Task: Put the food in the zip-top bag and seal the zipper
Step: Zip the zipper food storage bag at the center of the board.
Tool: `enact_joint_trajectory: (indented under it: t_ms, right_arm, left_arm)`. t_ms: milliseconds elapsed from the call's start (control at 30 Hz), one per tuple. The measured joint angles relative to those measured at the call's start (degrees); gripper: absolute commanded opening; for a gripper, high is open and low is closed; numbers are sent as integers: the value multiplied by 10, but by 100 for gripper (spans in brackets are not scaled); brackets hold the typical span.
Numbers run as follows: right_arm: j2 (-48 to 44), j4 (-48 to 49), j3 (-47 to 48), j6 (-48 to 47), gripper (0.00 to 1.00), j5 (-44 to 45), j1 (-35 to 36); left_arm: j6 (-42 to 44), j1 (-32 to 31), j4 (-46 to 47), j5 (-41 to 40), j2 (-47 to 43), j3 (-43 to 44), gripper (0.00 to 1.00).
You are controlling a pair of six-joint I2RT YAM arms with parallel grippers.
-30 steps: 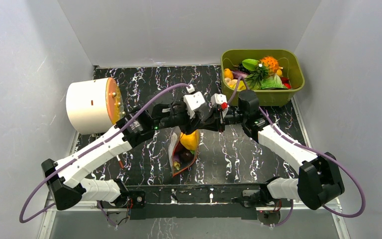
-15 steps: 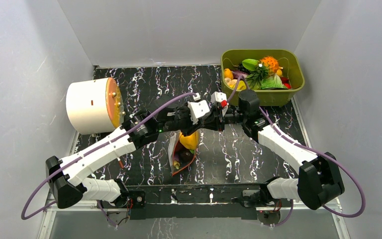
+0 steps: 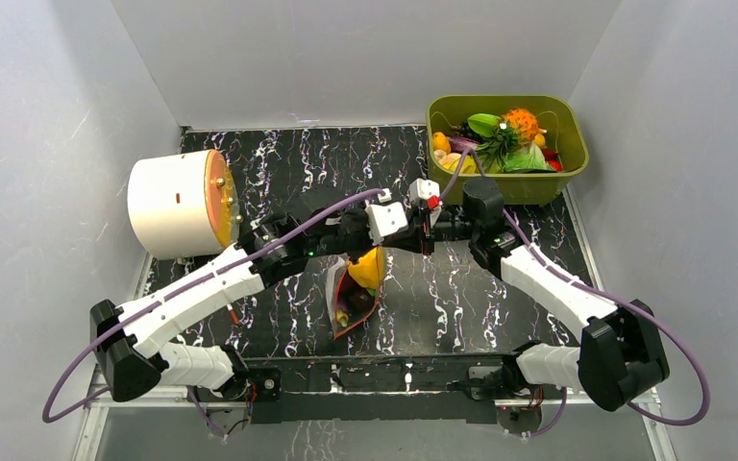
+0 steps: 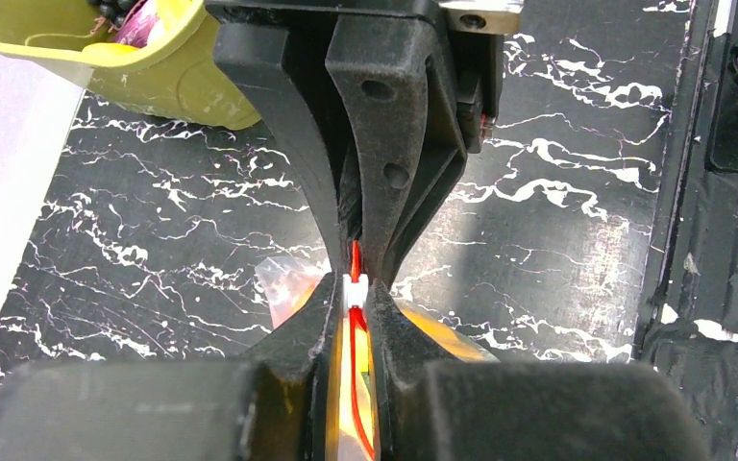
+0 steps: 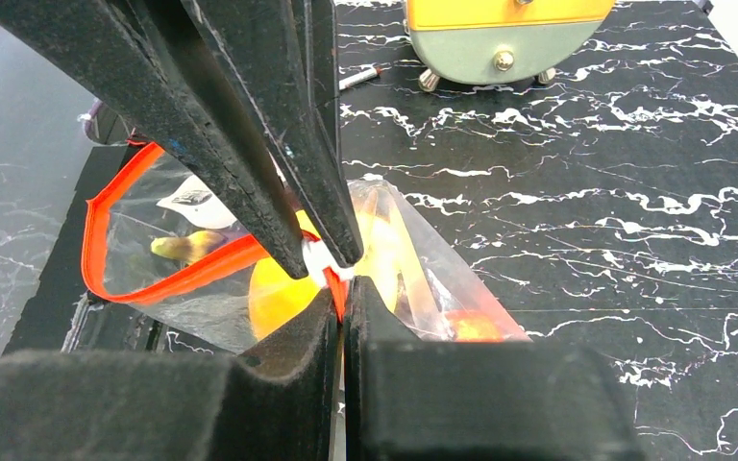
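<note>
The zip-top bag (image 3: 351, 300) hangs between both grippers over the black marble table, with a yellow pepper (image 3: 369, 269) and darker pieces inside. In the right wrist view the bag (image 5: 423, 259) holds the pepper (image 5: 274, 293) and an orange-red piece (image 5: 471, 327), and the zipper (image 5: 187, 271) still gapes in a loop at the left. My left gripper (image 4: 356, 293) is shut on the white slider of the zipper (image 4: 354, 384). My right gripper (image 5: 339, 291) is shut on the zipper's end, tip to tip with the left fingers (image 5: 250, 144). From above, the left gripper (image 3: 396, 235) and right gripper (image 3: 415, 233) meet.
An olive-green bin (image 3: 507, 184) with several more toy foods stands at the back right and shows in the left wrist view (image 4: 154, 67). A white cylinder with an orange face (image 3: 168, 202) lies at the left and also shows in the right wrist view (image 5: 500, 38).
My left gripper has come down a little and closed on the zipper's slider. The right gripper has held still. The bag stays lifted.
</note>
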Motion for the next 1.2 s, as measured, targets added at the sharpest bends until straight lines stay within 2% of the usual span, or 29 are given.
enact_joint_trajectory:
  t_ms: [667,767,933,1067,1200]
  right_arm:
    - [-31,41,-20,26,0,41,1]
    - [-31,43,-20,22,25,24,-2]
    - [-30,18,-15,-26,41,0,-7]
    - [-28,-16,0,-66,43,-11,4]
    - [-16,-31,19,-90,38,-16,12]
  left_arm:
    - [-29,-1,-31,-24,-34,-10,0]
    - [-35,-1,-29,-23,-44,-19,0]
    - [-39,-1,-39,-18,-46,-24,0]
    - [-39,-1,-38,-12,-46,-24,0]
    - [-40,-1,-38,-7,-45,-24,0]
